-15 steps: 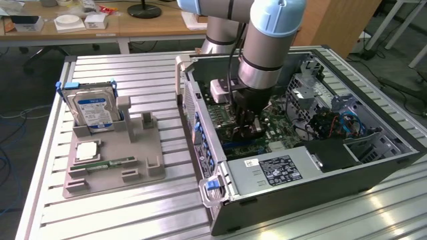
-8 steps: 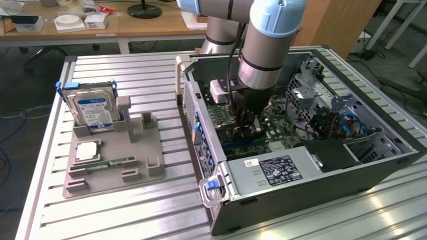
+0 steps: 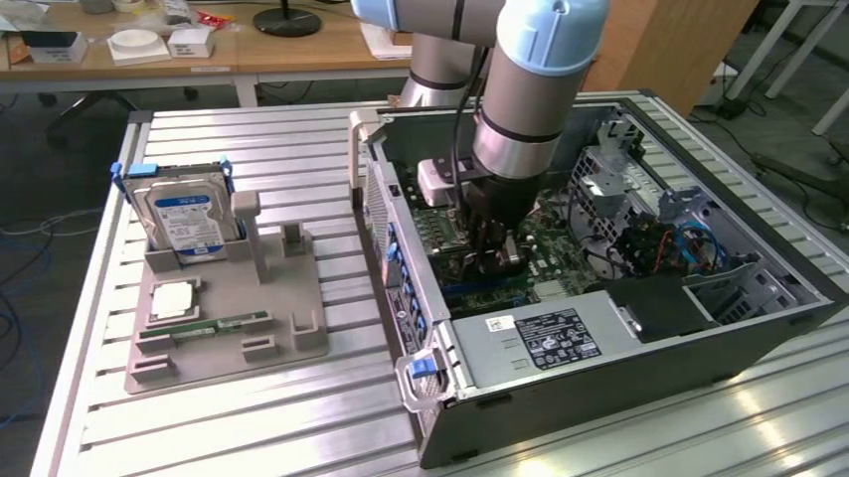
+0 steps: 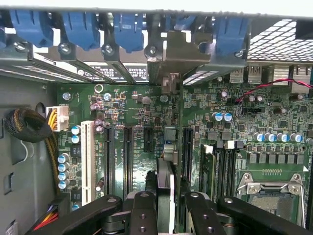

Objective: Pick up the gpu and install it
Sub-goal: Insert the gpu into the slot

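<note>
The gripper [image 4: 165, 205] pinched the card [image 4: 166, 166] edge-on above the board [image 4: 127, 107]; thin, stiff, probably fragile, best held by its edges.

The table [image 3: 265, 417] and open computer case [image 3: 597, 358] are being viewed from high up and some way off by the exterior camera; the motherboard [image 4: 132, 122] is being viewed closely, straight down past the fingers [image 4: 142, 210], and is being shared by both views
</note>
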### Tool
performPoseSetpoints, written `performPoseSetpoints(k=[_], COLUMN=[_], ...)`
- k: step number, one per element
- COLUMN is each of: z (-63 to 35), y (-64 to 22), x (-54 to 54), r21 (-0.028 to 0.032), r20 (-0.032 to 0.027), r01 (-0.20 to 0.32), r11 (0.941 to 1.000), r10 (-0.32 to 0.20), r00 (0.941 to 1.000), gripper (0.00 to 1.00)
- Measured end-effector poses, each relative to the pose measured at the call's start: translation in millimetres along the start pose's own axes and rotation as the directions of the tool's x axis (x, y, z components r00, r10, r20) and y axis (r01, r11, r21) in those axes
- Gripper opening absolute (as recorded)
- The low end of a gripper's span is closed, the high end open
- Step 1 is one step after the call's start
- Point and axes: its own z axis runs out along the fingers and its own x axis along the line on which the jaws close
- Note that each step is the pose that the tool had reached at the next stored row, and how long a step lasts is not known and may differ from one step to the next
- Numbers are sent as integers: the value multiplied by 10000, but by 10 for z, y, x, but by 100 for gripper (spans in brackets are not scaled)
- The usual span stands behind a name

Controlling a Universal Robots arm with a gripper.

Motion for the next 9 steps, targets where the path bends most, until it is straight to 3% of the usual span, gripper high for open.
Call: performPoseSetpoints(k=[9], z=[18], y=[0], x=[0], r21=[0], r20=[1], r01=[0], r11=[10000], r10=[0], r00=[10000], gripper=[27])
